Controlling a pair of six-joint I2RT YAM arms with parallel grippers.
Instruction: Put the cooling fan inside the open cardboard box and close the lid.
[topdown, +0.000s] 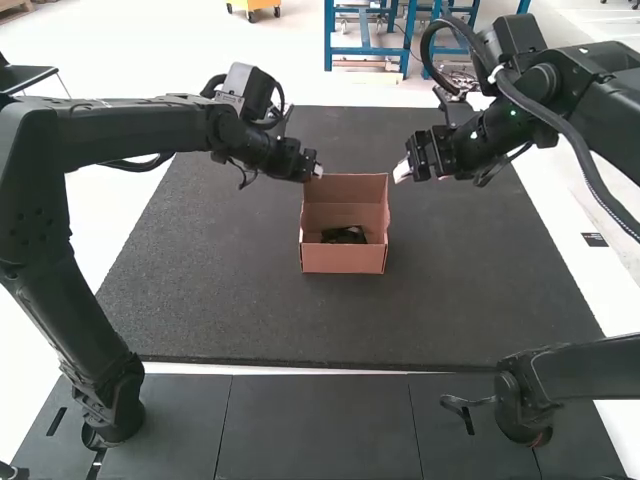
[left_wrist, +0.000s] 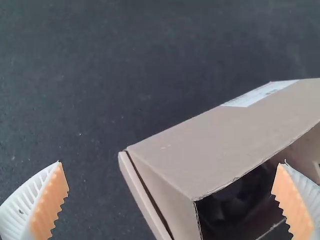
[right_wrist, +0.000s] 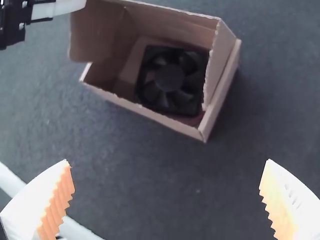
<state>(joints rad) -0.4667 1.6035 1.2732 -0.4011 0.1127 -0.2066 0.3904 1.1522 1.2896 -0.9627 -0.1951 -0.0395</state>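
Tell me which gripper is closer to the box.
The left gripper: a corner of the cardboard box sits between its open fingers. The right gripper hangs open, apart, off the other side.

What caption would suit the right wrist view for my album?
Black cooling fan lies inside the open cardboard box on a dark mat.

White table (topdown: 100, 230) — dark mat (topdown: 200, 300) spread flat on it. One box (topdown: 344, 250) sits on the mat, lid up — between left gripper (topdown: 312, 169) and right gripper (topdown: 403, 171), just below both.
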